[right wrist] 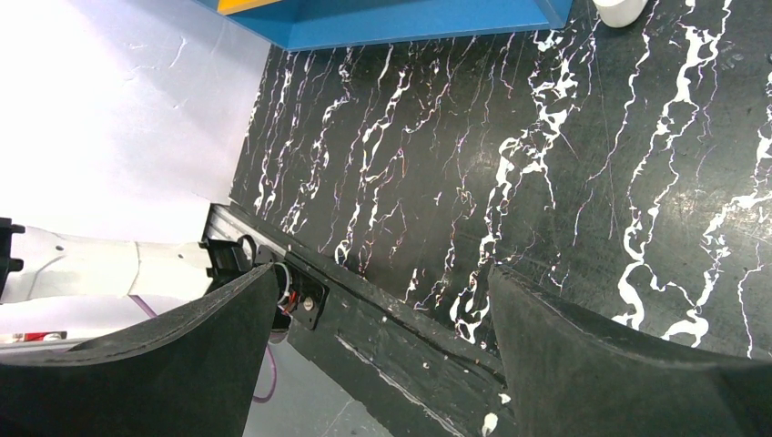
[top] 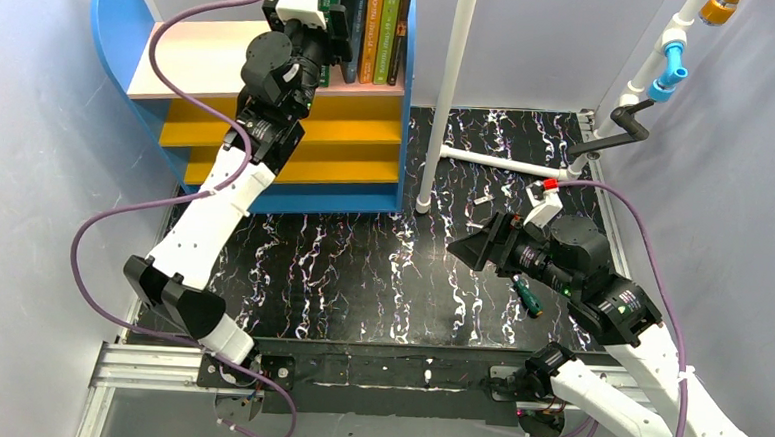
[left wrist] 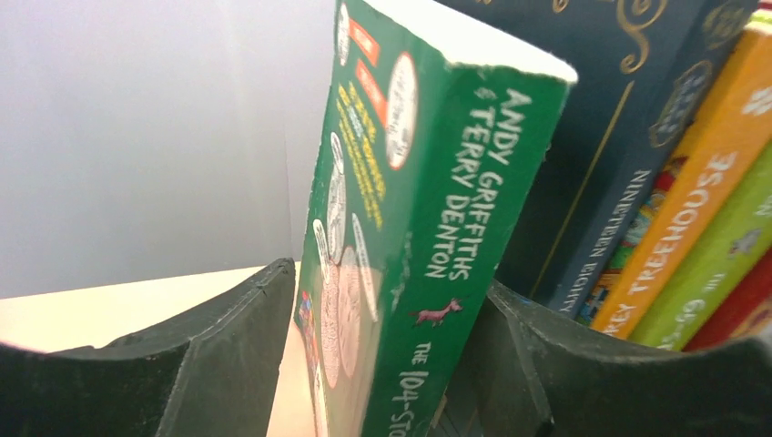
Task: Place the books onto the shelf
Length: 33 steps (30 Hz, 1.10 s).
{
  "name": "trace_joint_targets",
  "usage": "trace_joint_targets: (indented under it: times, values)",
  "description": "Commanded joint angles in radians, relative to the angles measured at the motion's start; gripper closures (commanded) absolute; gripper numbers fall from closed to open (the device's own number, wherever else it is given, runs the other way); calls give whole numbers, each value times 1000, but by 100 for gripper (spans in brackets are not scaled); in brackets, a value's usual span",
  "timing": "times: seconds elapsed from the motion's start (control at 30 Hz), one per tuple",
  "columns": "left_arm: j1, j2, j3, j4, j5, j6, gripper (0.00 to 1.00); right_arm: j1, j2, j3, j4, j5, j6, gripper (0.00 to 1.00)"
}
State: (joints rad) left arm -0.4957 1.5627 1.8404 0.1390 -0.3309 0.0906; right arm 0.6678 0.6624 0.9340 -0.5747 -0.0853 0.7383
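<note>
Green book (left wrist: 428, 237) stands upright on the top board of the shelf (top: 202, 59), at the end of the row of books (top: 378, 28). Its spine faces the left pincer (left wrist: 390, 284), which sits around it, partly open, with a small gap showing. The right pincer (right wrist: 382, 282) is far off over the table (top: 361, 267), wide open and holding nothing.

A black tabletop (top: 360, 277) veined with white carries a small bookcase (top: 315, 197) at eleven o'clock. It has blue sides, yellow lower shelves and a pale pink top board. Books (top: 373, 33) stand upright in a row at the top board's right end. A white pole (top: 448, 92) rises from the tabletop near twelve o'clock. A green-handled screwdriver (top: 530, 298) lies at four o'clock.
</note>
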Motion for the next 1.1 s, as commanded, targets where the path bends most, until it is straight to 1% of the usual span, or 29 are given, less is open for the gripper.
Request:
trace_joint_targets:
  times: [0.0,0.13,0.23,0.4,0.47,0.57,0.63,0.77,0.83,0.87,0.97,1.0,1.07]
  values:
    - [-4,-90,2,-9,25,-44,36,-2,-11,-7,36,-5,8,7]
    - [-4,-113,14,-15,34,-49,36,-2,-12,-8,34,-6,12,7]
    - [-4,-143,-17,18,39,-57,36,-2,-5,-8,40,-10,17,7]
    - [-4,-170,-36,17,50,-82,36,-2,3,-6,57,-24,22,7]
    - [-4,-183,-40,14,66,-125,35,-3,3,-6,58,-25,23,7]
    - [-4,-198,-36,-1,87,-152,30,-3,8,-13,69,-32,25,7]
    - [-4,-207,-35,-10,79,-169,29,-2,13,-15,75,-37,27,7]
    - [-4,-241,-65,12,15,-188,35,-2,14,-16,83,-39,29,7]
    - [-4,-250,-79,18,-68,-199,42,-2,17,-17,90,-42,28,7]
    - [-4,-257,-94,29,-143,-205,47,-2,21,-17,94,-46,28,7]
    - [-4,-276,-154,86,-273,-225,57,-3,28,-20,104,-53,30,7]
    - [-2,-271,-155,87,-308,-238,58,-2,28,-22,108,-57,31,7]
    - [2,-217,-88,35,-339,-216,56,-2,29,-23,114,-64,33,7]
